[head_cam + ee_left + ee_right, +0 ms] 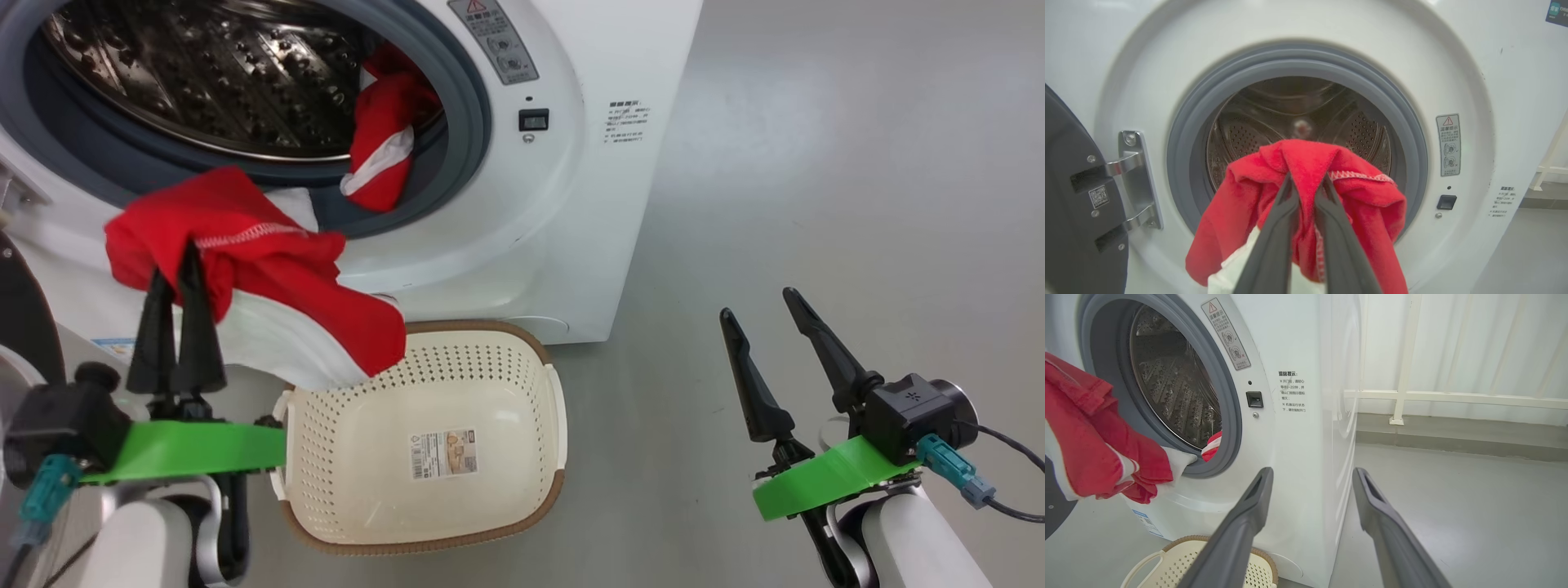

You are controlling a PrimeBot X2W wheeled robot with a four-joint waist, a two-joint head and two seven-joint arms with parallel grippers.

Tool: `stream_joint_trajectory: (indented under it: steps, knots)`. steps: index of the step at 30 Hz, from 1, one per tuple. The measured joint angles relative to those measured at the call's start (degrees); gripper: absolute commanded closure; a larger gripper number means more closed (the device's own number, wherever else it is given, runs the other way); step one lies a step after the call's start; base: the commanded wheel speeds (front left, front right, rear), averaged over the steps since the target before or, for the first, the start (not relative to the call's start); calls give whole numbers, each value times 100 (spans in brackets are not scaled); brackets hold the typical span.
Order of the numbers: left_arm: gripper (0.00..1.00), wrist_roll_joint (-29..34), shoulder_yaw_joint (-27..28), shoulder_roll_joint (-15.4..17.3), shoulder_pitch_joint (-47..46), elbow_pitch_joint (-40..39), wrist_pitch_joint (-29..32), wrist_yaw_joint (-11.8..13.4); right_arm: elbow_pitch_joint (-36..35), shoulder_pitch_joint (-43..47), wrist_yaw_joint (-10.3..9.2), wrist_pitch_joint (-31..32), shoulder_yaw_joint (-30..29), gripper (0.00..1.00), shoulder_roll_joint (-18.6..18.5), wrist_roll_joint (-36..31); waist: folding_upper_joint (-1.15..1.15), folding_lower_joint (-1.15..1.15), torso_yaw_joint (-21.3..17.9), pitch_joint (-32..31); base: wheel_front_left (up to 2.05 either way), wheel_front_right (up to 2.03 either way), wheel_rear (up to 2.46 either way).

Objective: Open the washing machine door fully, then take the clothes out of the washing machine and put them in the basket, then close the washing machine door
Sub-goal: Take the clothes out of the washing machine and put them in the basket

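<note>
My left gripper (175,261) is shut on a red garment with white trim (269,278), held in front of the washing machine (571,204) and drooping over the far left corner of the basket (490,328). In the left wrist view the fingers (1306,177) pinch this cloth (1363,204) before the drum (1298,110). Another piece of the red clothes (382,139) hangs at the drum's right lip. The washing machine door (1069,204) stands open at the left. My right gripper (758,304) hovers open and empty over the floor to the right.
The cream basket sits on the grey floor right in front of the machine, its inside bare but for a paper label (443,455). The metal door hinge (1133,179) is left of the opening. A white railing (1453,396) runs along the wall beyond the machine.
</note>
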Motion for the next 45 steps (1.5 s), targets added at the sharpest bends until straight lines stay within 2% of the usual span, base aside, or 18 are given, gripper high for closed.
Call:
stream_joint_trajectory:
  steps: [16, 19, 28, 39, 45]
  knots:
    - [100, -205, -333, -253, 9, 1393, -9, -312, -53, -65, 0, 0, 33, 0, 0, 79, 0, 0, -123, 363, 0, 0, 0]
    - [100, -205, -375, -369, -21, 1744, -9, -358, -60, -159, 0, 0, 37, 0, 1, 79, 0, 0, -132, 463, 0, 0, 0]
    - [100, -342, -527, -432, -554, 3193, -9, -503, -64, -290, 0, 0, 94, 0, -1, 166, 0, 0, -197, 740, 0, 0, 0]
    - [100, -1464, -922, -486, -1746, 5388, 339, -788, -32, -508, 0, 0, 233, 0, -2, 199, 0, 0, -422, 1148, 0, 0, 0]
    - [100, -1936, -1284, -513, -2005, 6068, 552, -860, -37, -634, 0, 0, 237, 0, -2, 218, 0, 0, -544, 1300, 0, 0, 0]
